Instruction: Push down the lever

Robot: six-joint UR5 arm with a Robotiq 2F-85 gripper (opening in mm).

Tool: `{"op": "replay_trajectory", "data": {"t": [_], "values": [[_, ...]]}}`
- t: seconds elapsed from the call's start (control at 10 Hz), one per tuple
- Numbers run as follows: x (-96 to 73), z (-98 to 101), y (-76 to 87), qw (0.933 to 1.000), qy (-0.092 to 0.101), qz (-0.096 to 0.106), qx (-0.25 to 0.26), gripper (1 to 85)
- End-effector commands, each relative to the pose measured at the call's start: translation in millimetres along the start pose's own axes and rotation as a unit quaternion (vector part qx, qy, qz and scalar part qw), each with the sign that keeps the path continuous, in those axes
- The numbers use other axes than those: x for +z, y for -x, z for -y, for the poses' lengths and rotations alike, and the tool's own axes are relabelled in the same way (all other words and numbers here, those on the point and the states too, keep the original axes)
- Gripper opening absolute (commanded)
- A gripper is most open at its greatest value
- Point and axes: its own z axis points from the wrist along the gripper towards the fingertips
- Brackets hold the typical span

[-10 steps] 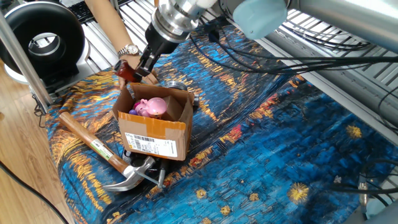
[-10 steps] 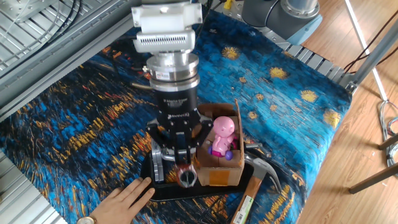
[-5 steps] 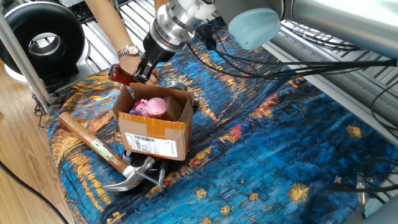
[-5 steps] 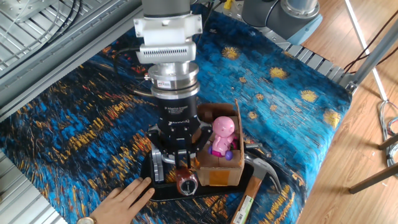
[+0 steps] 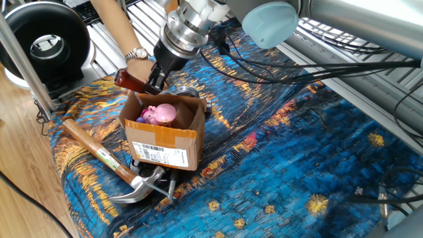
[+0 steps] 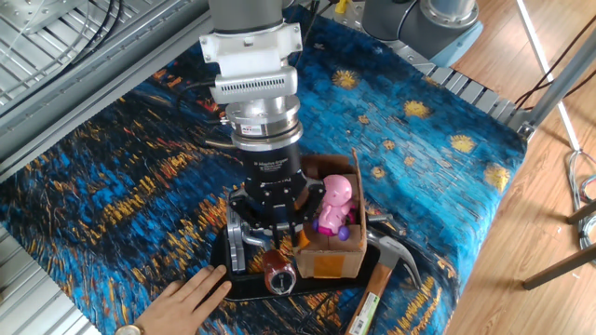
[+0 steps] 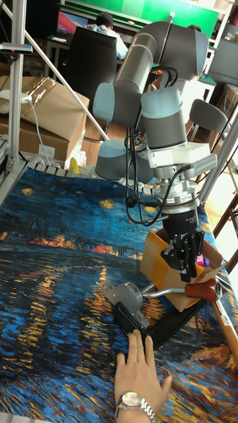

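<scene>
The cardboard box is taken as the landmark. In one fixed view it is seen from above and from the hammer side, quite near, with the table stretching away to the right. In the other fixed view the box is looked at steeply downward from the opposite side. In the tall fixed view the box is seen from lower, across the table. The box is shared by all three views.

Arm reaching down, wrist tilted

The robot's hand points downward at a slant, its dark fingers close together; whether they are pinched fully closed cannot be told.
</scene>
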Motion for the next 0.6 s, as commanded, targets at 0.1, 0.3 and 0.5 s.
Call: {"op": "replay_trajectory", "data": {"t": [0.1, 0.3, 0.5], "values": [[-1.6, 8.5, -3.3, 0.9992, -0.014, -0.007, -0.037, 25.0], [-1.6, 9.8, 4.4, 0.9995, -0.017, 0.008, -0.026, 25.0], [-11.5, 34.4, 17.7, 0.9932, -0.056, 0.052, 0.088, 15.7]]}}
